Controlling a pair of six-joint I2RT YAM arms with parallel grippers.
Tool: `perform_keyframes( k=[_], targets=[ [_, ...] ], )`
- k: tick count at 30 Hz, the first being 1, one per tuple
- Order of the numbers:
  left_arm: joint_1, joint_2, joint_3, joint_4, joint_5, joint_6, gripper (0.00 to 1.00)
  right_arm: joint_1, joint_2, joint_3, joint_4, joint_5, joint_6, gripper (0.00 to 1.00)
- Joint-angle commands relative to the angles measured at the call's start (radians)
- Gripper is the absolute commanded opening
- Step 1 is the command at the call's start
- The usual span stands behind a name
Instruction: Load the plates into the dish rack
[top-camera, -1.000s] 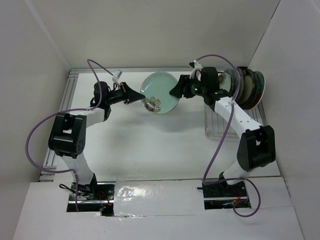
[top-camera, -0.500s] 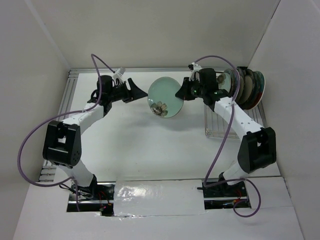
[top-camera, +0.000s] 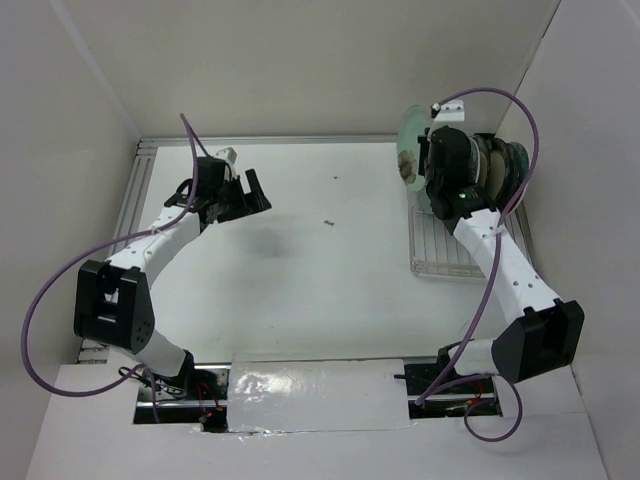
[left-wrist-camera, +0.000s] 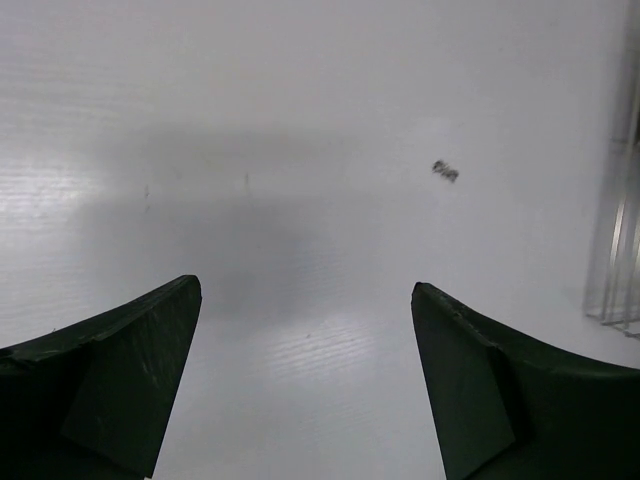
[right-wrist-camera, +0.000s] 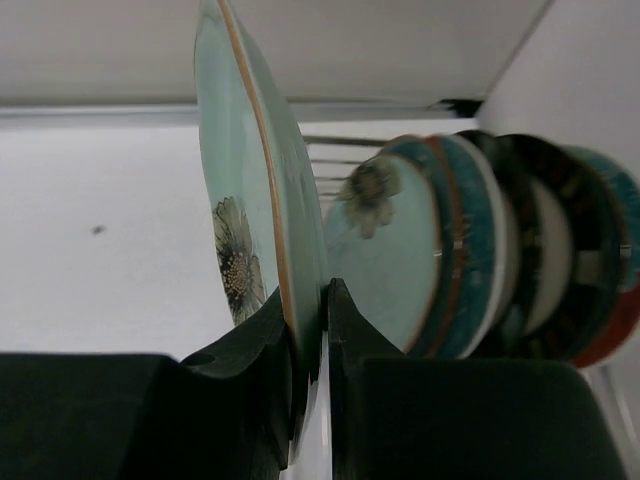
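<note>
Now the left gripper (left-wrist-camera: 305, 290) hangs over the table (left-wrist-camera: 300, 120), jaws spread wide, grasping nothing. Farther right, the right gripper (right-wrist-camera: 308, 300) pinches the rim of a pale mint plate (right-wrist-camera: 255, 180), held upright on edge, probably so it can slip between the dividers of the dish rack (top-camera: 438, 252), just beside the standing plates (right-wrist-camera: 500, 250) at its far end.

No text, label or number can be read anywhere.
</note>
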Motion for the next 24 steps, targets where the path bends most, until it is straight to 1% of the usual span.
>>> perform_keyframes(
  k=[1, 8, 11, 21, 23, 24],
  targets=[
    [-0.014, -0.062, -0.032, -0.074, -0.07, 0.047, 0.99, -0.019, -0.054, 0.016, 0.27, 0.189, -0.095, 0.0],
    [-0.024, -0.062, -0.046, -0.074, -0.091, 0.076, 0.99, -0.048, 0.009, -0.002, 0.336, 0.2, -0.151, 0.0],
    [-0.024, -0.062, -0.046, -0.074, -0.091, 0.076, 0.99, -0.074, 0.029, -0.013, 0.347, 0.2, -0.152, 0.0],
    [-0.024, -0.033, -0.055, -0.04, -0.073, 0.085, 0.99, -0.139, 0.084, -0.085, 0.365, 0.128, -0.119, 0.0],
    [-0.024, -0.024, -0.055, -0.04, -0.073, 0.085, 0.99, -0.148, 0.107, -0.085, 0.365, 0.094, -0.11, 0.0],
    [-0.024, -0.024, -0.055, -0.04, -0.073, 0.085, 0.99, -0.148, 0.107, -0.085, 0.345, 0.083, -0.101, 0.0]
  ],
)
